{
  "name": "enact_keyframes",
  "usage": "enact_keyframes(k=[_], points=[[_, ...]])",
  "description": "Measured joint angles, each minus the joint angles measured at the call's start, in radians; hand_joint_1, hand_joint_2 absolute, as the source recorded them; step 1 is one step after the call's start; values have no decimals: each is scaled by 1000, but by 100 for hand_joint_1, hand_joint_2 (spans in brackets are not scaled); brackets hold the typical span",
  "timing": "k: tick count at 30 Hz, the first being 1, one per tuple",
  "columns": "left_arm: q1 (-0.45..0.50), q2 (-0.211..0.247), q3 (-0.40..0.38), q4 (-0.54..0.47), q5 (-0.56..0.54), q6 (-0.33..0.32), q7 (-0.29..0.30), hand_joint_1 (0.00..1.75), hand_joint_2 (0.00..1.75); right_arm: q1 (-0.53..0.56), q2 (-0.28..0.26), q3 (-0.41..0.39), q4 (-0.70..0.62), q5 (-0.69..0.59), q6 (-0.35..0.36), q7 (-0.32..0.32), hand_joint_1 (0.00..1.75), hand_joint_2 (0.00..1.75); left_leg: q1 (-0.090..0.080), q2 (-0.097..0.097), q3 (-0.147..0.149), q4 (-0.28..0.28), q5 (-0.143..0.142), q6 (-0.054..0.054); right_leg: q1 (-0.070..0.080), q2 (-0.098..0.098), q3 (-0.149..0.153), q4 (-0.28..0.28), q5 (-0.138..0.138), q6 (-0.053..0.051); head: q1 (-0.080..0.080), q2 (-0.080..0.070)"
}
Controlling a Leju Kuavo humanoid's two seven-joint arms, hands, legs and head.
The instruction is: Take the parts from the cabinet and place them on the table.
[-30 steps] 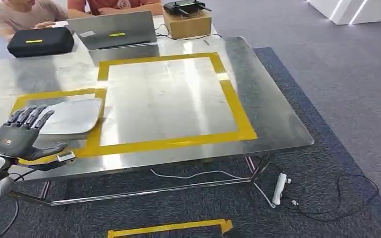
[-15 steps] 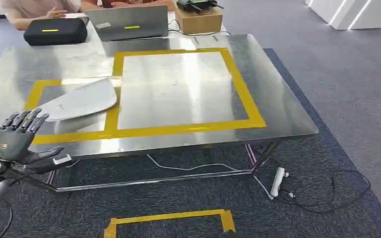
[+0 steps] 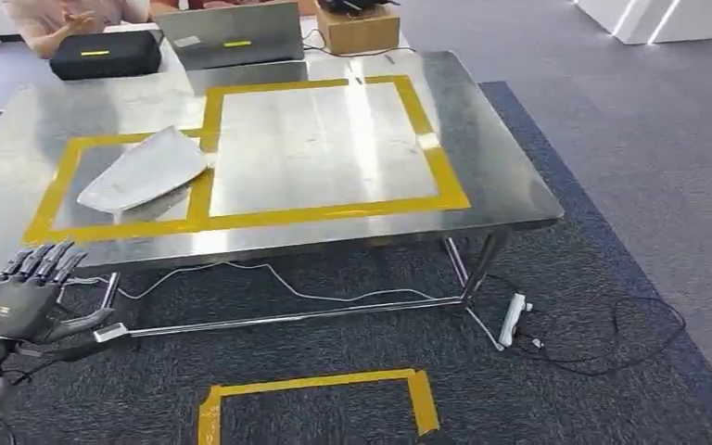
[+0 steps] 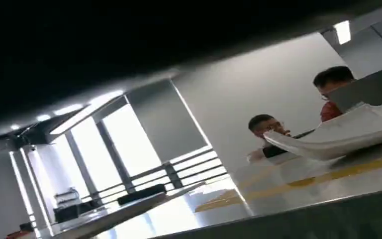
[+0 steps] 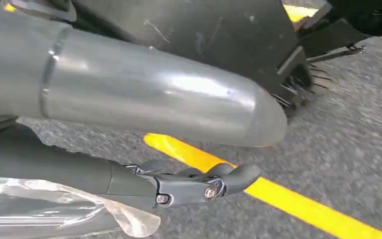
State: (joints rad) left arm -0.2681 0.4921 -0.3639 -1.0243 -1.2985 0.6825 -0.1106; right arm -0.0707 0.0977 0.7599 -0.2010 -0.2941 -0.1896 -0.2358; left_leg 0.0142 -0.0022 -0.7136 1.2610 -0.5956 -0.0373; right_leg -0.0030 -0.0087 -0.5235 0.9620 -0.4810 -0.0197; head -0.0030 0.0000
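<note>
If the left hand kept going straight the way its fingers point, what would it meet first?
Probably the near edge of the shiny steel table: the left hand sits low in front of it, fingers toward it. Depth is uncertain; it might pass beneath.

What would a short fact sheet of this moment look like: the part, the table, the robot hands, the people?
part: white curved part lying on the steel table, inside the smaller yellow-taped box
left robot hand: fingers spread, holding nothing, in front of the table's near edge
right robot hand: low above the carpet, near a yellow floor line; fingers curled, holding nothing visible
far edge: black case, laptop, cardboard box
people: two seated behind the table
</note>
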Motion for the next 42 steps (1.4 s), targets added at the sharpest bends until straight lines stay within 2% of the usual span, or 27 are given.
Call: enact_keyframes(k=[2, 4, 5, 6, 7, 9, 11, 12, 14, 15, 16, 18, 19, 20, 22, 23, 25, 26, 27, 29, 30, 31, 33, 35, 37, 41, 42], points=[[8, 0, 2, 0, 0, 0, 0, 0, 0, 0, 0, 0, 0, 0, 0, 0, 0, 0, 3, 0, 22, 41, 26, -3, 0, -2, -35, 9, 20, 3, 0, 0], [12, 0, 10, -2, 0, -2, 0, 0, 0, 0, 0, 0, 0, -3, 0, 0, 0, 0, 6, 0, 112, -73, 96, -2, -1, -4, -71, 23, 35, 9, 0, 0], [19, 0, 17, -5, 3, -1, 1, 0, 0, -1, 0, 0, 0, -7, 1, 0, 0, 0, 7, 0, 183, -174, 106, -1, -1, -3, -83, 32, 41, 15, -1, 0], [26, -3, 22, -5, 11, -1, 1, 0, 0, 0, 0, -1, 0, -11, 0, 0, 0, 0, 5, 0, 236, -257, 68, 2, 4, -2, -93, 37, 46, 22, -2, 0], [41, -5, 29, -5, 27, 0, 1, 0, 0, 0, 0, -2, 0, -15, 0, 2, 0, 0, 1, -2, 248, -283, 61, 14, 4, -1, -96, 40, 54, 28, 2, 0], [85, -19, 48, -4, 74, 6, -14, 0, 0, 2, 0, -8, 0, -27, 0, 7, 0, 0, -6, -1, 235, -276, 68, 23, -1, 1, -98, 34, 71, 41, -2, 0], [127, -53, 71, 3, 125, 10, -39, 0, 0, 9, -2, -13, 2, -39, -3, 16, 0, 0, 1, 5, 219, -285, 91, 49, -5, 5, -108, 40, 67, 54, -2, 0], [150, -72, 83, 9, 137, 12, -51, 0, 0, 13, -3, -17, 2, -44, -5, 21, 0, 0, -2, 5, 206, -285, 103, 59, -5, 6, -128, 67, 12, 59, 1, 0], [189, -116, 118, 42, 155, 13, -89, 0, 0, 19, -3, -28, 3, -50, -10, 29, 0, 0, -4, 5, 178, -285, 124, 67, -6, 7, -166, 207, -106, 65, 10, 0], [208, -149, 141, 74, 174, 14, -115, 0, 0, 21, -3, -34, 5, -53, -11, 34, 0, 0, -7, 6, 161, -283, 135, 69, -6, 7, -183, 287, -148, 67, 10, 0], [220, -174, 164, 110, 202, 13, -145, 0, 0, 22, -4, -37, 7, -58, -13, 41, 0, 0, -8, 6, 145, -282, 146, 69, -5, 7, -188, 337, -157, 67, 10, 0], [225, -251, 220, 222, 317, 8, -226, 0, 0, 28, -6, -48, 10, -76, -19, 66, 0, 0, -13, 6, 116, -281, 167, 70, -4, 7, -140, 322, -99, 63, 10, 0], [226, -293, 245, 286, 366, -5, -255, 0, 0, 31, -7, -58, 11, -94, -18, 82, 0, 0, -16, 4, 103, -279, 177, 69, 0, 8, -78, 248, -56, 55, 10, 0], [224, -329, 263, 342, 399, -22, -271, 0, 0, 31, -8, -69, 12, -111, -15, 93, 0, 0, -17, 3, 95, -279, 185, 69, 4, 10, -13, 157, -39, 45, 11, 0], [223, -397, 290, 447, 423, -52, -273, 0, 0, 29, -13, -89, 16, -127, -22, 121, 0, 0, -24, 2, 85, -275, 198, 64, 10, 15, 103, -11, -67, 30, 11, 0], [225, -428, 298, 501, 430, -66, -263, 0, 0, 30, -13, -96, 19, -133, -29, 135, 0, 0, -23, 3, 81, -276, 212, 60, 11, 17, 108, -28, -76, 38, 10, 0], [231, -482, 315, 588, 443, -108, -228, 0, 0, 34, -13, -108, 22, -137, -43, 151, 0, 0, -21, 2, 76, -283, 231, 52, 12, 17, 99, -29, -67, 36, 10, 0], [238, -504, 322, 630, 451, -125, -212, 0, 0, 38, -13, -111, 26, -138, -50, 157, 0, 0, -22, 1, 71, -279, 220, 46, -1, 9, 94, -37, -51, 23, 11, 0], [248, -520, 327, 658, 454, -140, -200, 0, 0, 40, -14, -114, 27, -138, -59, 163, 0, 0, -20, 0, 65, -261, 179, 38, 1, 7, 83, -37, -44, 15, 7, 0], [258, -545, 340, 709, 449, -178, -150, 0, 0, 42, -14, -119, 31, -134, -76, 179, 0, 0, -12, 0, 28, -121, 51, 26, 2, 2, 55, -28, -25, 5, -1, 0], [259, -554, 340, 729, 443, -202, -114, 0, 0, 42, -14, -120, 33, -130, -83, 192, 0, 0, -9, 0, 10, -39, 7, 21, 3, 0, 40, -22, -17, 5, -1, 0], [263, -562, 340, 750, 440, -227, -73, 0, 0, 42, -14, -120, 35, -123, -88, 204, 0, 0, -5, 0, 2, 27, -12, 15, 2, -3, 22, -14, -10, 6, -1, 0], [272, -577, 347, 771, 465, -246, -32, 0, 0, 43, -14, -120, 38, -122, -95, 222, 0, 0, 3, 0, 37, 35, 35, 7, 0, -7, -15, 4, 3, 11, -2, 0], [273, -598, 370, 784, 487, -250, -16, 0, 0, 44, -14, -121, 39, -125, -100, 229, 0, 0, 9, 0, 141, -97, 94, 3, -4, -11, -52, 28, 13, 21, -2, 0], [269, -611, 383, 791, 493, -253, -11, 0, 0, 44, -15, -123, 39, -126, -102, 233, 0, 0, 5, -1, 246, -256, 52, 10, -2, -13, -75, 49, 20, 33, -2, 0], [271, -633, 395, 811, 494, -262, -7, 0, 0, 48, -15, -124, 42, -128, -101, 235, 0, 0, -3, 0, 224, -269, 72, 47, -8, -12, -83, 42, 54, 64, -1, 0], [267, -636, 397, 814, 494, -263, -4, 0, 0, 50, -15, -124, 45, -129, -101, 236, 0, 0, 1, 7, 213, -270, 86, 59, -13, -5, -93, 59, 10, 69, 0, 0]])
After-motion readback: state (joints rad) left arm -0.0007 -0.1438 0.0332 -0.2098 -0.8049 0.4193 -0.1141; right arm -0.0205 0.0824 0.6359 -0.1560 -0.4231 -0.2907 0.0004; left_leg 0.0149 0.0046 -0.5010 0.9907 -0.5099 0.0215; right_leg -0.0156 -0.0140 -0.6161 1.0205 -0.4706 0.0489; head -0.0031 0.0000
